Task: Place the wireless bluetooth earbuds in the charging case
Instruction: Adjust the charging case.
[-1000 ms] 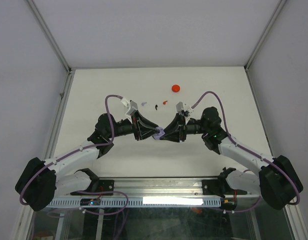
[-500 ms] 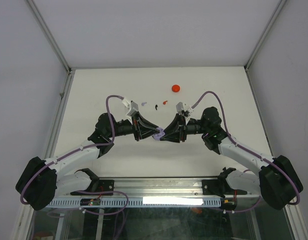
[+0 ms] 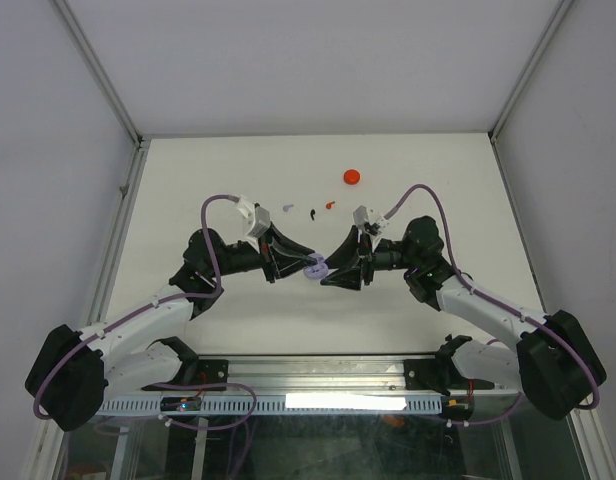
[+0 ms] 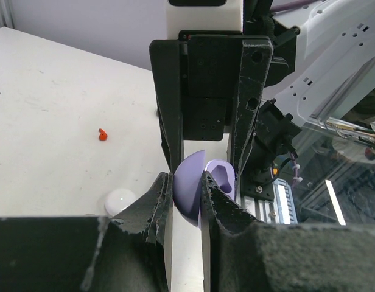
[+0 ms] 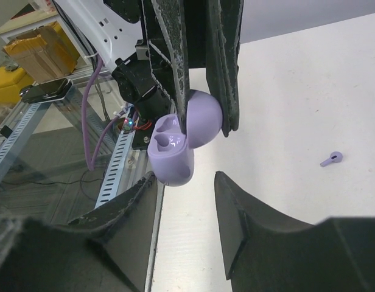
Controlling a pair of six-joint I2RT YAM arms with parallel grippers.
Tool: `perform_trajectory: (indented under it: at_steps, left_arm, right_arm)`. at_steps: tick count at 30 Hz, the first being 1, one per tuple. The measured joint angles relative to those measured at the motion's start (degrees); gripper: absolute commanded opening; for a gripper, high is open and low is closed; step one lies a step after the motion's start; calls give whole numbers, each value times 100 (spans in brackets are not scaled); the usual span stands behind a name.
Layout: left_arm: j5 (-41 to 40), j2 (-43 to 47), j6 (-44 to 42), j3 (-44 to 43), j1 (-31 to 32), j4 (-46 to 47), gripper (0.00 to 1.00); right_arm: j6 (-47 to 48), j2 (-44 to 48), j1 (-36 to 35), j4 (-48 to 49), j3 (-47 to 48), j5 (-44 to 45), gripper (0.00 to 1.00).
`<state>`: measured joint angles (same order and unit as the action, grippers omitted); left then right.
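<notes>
left claw [image 4: 186, 180] pinching open lilac case [image 5: 170, 155], right claw [image 5: 186, 182] hanging spread facing it, red earbud [image 4: 102, 134], lilac earbud [image 5: 331, 159], white dome [image 4: 119, 199] lying on worktop [image 4: 53, 91]

Pale lilac case [image 5: 175, 159] and lilac earbud [image 5: 331, 159]. Bright red earbud [image 4: 102, 134], red disc [image 3: 352, 177], black earbud [image 3: 312, 213], white dome [image 4: 119, 201]. Plain white table [image 3: 238, 170].

Case: lilac charging case [image 5: 203, 118], a round clamshell, hinged open, moulded hollows showing in one half.
Case position: in the air, its domed half pinched by the left gripper [image 4: 186, 182].
Lilac earbud [image 3: 288, 208]: stemmed, lying loose beyond the case.
Black earbud [image 3: 312, 214]: just right of the lilac one, apart.
Red earbud [image 3: 330, 205]: right end of that short row.
</notes>
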<state>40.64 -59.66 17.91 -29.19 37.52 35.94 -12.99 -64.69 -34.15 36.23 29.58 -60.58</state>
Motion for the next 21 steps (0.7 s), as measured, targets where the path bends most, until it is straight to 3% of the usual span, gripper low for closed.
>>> perform_trajectory:
  at_steps: [10,14,19,21]
  left_arm:
    - [-214,0,-81,0,151,0,0]
    - [-350,0,-96,0,188,0,0]
    - [-468,4,-105,0,203,-11,0]
    - [-492,20,-125,0,225,-44,6]
  right_arm:
    - [-59,-2,-118,420,-33,9,44]
    - [-61,-9,-160,494,-33,13,38]
    - [-20,-9,-168,503,-37,85,22]
    - [17,-9,-168,498,-42,125,20]
